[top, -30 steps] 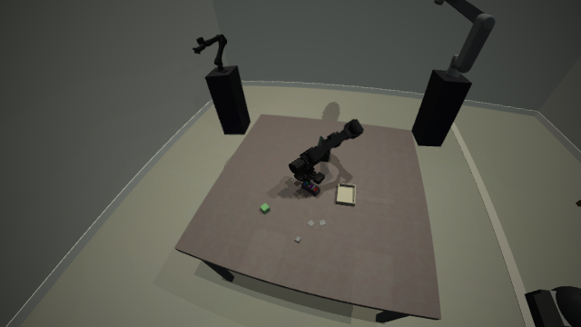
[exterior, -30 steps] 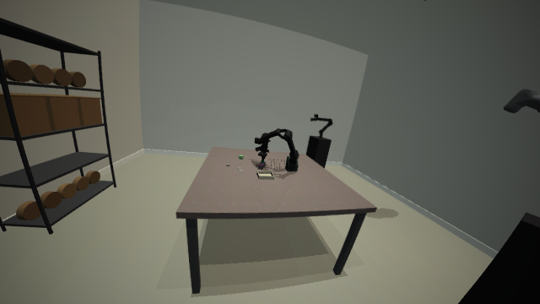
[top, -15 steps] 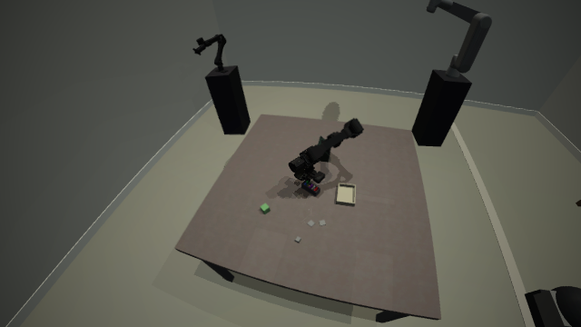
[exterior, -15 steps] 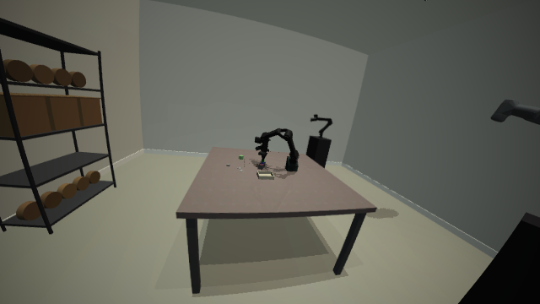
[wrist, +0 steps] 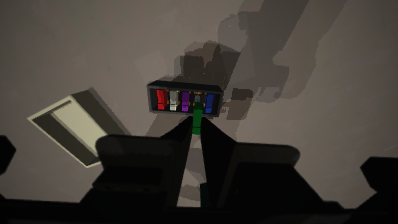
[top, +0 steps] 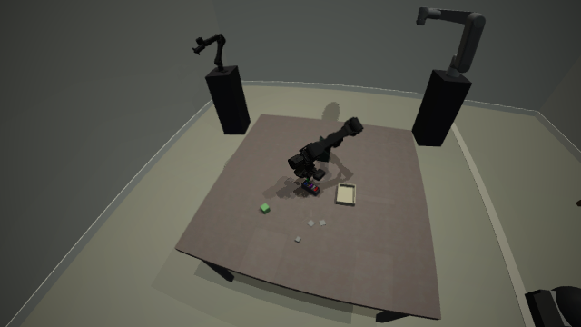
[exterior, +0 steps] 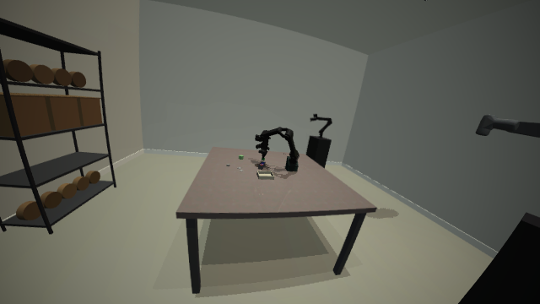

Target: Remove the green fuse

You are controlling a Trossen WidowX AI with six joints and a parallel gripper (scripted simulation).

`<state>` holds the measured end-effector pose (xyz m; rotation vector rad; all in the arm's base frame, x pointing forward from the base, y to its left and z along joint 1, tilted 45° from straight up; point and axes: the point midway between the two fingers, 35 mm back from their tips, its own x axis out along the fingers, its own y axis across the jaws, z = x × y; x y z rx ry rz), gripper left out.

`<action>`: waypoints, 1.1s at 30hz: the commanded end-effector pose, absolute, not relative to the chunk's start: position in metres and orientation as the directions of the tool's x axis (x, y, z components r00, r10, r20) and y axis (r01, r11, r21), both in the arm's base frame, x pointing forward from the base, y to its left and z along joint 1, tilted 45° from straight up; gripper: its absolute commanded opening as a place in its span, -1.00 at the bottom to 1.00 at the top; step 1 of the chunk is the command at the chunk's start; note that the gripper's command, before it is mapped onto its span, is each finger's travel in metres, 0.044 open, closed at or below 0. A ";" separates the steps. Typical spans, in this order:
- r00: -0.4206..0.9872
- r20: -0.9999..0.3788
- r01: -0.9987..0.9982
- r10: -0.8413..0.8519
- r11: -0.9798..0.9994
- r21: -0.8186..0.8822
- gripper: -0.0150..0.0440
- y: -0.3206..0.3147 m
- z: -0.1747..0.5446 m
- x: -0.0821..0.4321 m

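Observation:
My gripper (top: 309,176) (exterior: 263,158) (wrist: 196,120) is shut on the green fuse (wrist: 197,125) and holds it upright above the fuse block (top: 316,193) (wrist: 184,85). In the wrist view the slot between the purple fuse (wrist: 185,101) and the blue fuse (wrist: 209,103) shows bare contacts; the fuse's lower end appears clear of it, though its exact height is hard to tell. The red fuse (wrist: 161,100) and the white fuse (wrist: 173,101) stand in the block. The cream tray (top: 346,194) (exterior: 265,177) (wrist: 80,123) holds nothing visible, and lies left of the block in the wrist view.
A green cube (top: 265,208) (exterior: 241,157) and small pale pieces (top: 310,222) (top: 298,239) lie on the table (top: 386,236) (exterior: 270,198), away from the block. Two other arms (top: 220,50) (top: 469,41) stand on pedestals beyond the table.

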<state>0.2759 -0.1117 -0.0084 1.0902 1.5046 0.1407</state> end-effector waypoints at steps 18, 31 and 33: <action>0.155 -0.736 0.542 0.659 0.566 0.621 -0.49 -0.046 0.073 0.314; 0.156 -0.716 0.535 0.680 0.552 0.640 -0.49 0.032 0.145 0.315; 0.155 -0.712 0.533 0.684 0.549 0.644 -0.49 0.040 0.152 0.313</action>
